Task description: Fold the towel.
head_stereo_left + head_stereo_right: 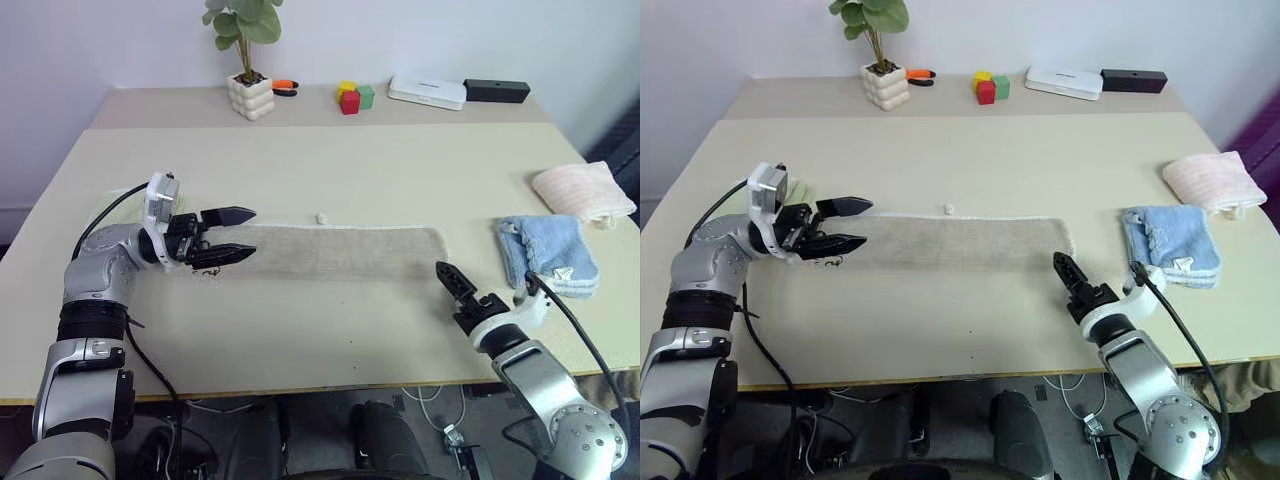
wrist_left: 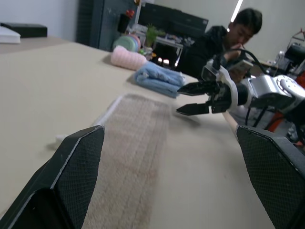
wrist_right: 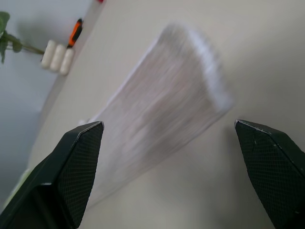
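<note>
**Table and room, with one folded towel strip**

Surface: the beige table (image 1: 330,170) is broad and matte, and a second slab butts against its far edge below a pale wall.

Task item: the towel (image 1: 340,251) lies flat near mid-table as a long narrow strip running left to right, with its white loop at the far edge.

My left gripper (image 1: 225,235) is at the strip's left end with its fingers spread apart, holding nothing. It points right along the towel.

My right gripper (image 1: 458,285) is just off the strip's near right corner. Its fingers are spread wide and empty.

Other cloths: a pale-blue towel (image 1: 548,253) is bunched right of the strip, and a pink towel (image 1: 582,190) lies beyond it, near the right edge.

Far slab, left to right: a potted plant (image 1: 248,60), an orange-handled tool (image 1: 285,87), coloured blocks (image 1: 353,96), a white box (image 1: 427,92) and a black box (image 1: 496,91).

Room, seen from my left wrist: a seated person (image 2: 224,40) past the table's right end, and dark shelving (image 2: 143,24) behind.
</note>
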`<state>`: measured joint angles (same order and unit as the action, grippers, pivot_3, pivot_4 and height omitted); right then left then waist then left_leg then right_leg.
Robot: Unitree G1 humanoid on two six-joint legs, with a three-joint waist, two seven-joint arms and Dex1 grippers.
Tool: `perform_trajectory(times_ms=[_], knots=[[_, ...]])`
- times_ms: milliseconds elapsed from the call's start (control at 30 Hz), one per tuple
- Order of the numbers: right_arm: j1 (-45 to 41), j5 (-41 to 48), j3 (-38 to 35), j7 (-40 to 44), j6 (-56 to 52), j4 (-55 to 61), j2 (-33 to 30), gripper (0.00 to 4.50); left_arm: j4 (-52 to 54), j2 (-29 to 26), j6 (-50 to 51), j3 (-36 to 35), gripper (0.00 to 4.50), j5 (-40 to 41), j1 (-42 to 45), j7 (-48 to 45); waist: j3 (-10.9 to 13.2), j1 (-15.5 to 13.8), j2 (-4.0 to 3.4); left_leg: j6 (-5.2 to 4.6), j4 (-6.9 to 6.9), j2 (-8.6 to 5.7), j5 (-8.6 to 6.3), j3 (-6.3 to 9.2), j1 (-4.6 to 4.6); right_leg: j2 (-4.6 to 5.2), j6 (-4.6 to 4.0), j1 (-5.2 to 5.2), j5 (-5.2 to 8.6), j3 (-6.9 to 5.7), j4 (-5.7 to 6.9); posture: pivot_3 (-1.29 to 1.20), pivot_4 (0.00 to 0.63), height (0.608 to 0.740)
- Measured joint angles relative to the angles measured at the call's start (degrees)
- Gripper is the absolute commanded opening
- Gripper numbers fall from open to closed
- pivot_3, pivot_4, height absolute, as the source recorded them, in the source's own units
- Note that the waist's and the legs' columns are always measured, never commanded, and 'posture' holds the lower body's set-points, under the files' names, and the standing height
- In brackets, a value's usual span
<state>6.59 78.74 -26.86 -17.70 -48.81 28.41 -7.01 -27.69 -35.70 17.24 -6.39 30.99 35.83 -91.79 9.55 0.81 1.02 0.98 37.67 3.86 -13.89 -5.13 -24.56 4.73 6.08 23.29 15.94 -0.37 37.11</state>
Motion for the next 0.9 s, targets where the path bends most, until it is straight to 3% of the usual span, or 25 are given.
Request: perform_trajectory(times_ms=[167, 467, 600, 800, 900], knots=[[-0.3, 3.8, 0.9, -3.5, 2.4, -1.3, -0.6, 4.47, -0.4, -0.1, -0.4, 0.0, 4.5, -0.4, 0.2, -0.3, 0.0, 0.0, 0.01, 0.0, 0.0, -0.01, 0.0, 0.06, -0.01, 0.0, 0.0, -0.01, 0.0, 0.0, -0.02, 0.0, 0.15, 0.735], [-3.7, 3.0, 3.7, -4.9, 7.2, -5.1, -0.8, 4.47, 1.8, -0.1, -1.5, -0.4, 4.5, -0.4, -0.3, 1.9, -0.1, 0.1, 0.12, -0.01, 0.0, 0.0, 0.0, 0.09, 0.03, -0.01, 0.0, -0.06, 0.0, 0.0, -0.01, 0.0, 0.15, 0.735], [-6.3, 1.9, 4.2, -4.5, 9.1, -9.0, -0.7, 3.18, 4.0, -0.2, -1.4, -1.2, 4.5, -0.2, -1.8, 2.9, -0.1, 0.2, 0.15, -0.01, 0.0, 0.0, 0.0, 0.08, 0.04, -0.01, 0.0, -0.06, 0.0, 0.0, -0.02, 0.0, 0.15, 0.735], [-9.2, -1.3, 5.2, -3.4, 11.1, -12.4, -0.5, 0.09, 5.6, -0.3, -1.3, -1.6, 4.5, 0.1, -3.4, 3.7, -0.1, 0.2, 0.26, -0.01, -0.01, 0.01, 0.0, 0.08, 0.04, -0.02, 0.01, -0.05, 0.0, 0.0, -0.01, 0.0, 0.15, 0.735], [-9.8, -2.1, 5.3, -3.2, 11.6, -12.6, -0.5, 0.03, 6.1, -0.3, -1.3, -1.7, 4.5, 0.2, -3.7, 4.3, -0.2, 0.2, 0.41, -0.01, 0.0, 0.01, 0.0, 0.09, 0.07, -0.01, 0.0, -0.09, 0.0, 0.0, -0.02, 0.0, 0.15, 0.735]])
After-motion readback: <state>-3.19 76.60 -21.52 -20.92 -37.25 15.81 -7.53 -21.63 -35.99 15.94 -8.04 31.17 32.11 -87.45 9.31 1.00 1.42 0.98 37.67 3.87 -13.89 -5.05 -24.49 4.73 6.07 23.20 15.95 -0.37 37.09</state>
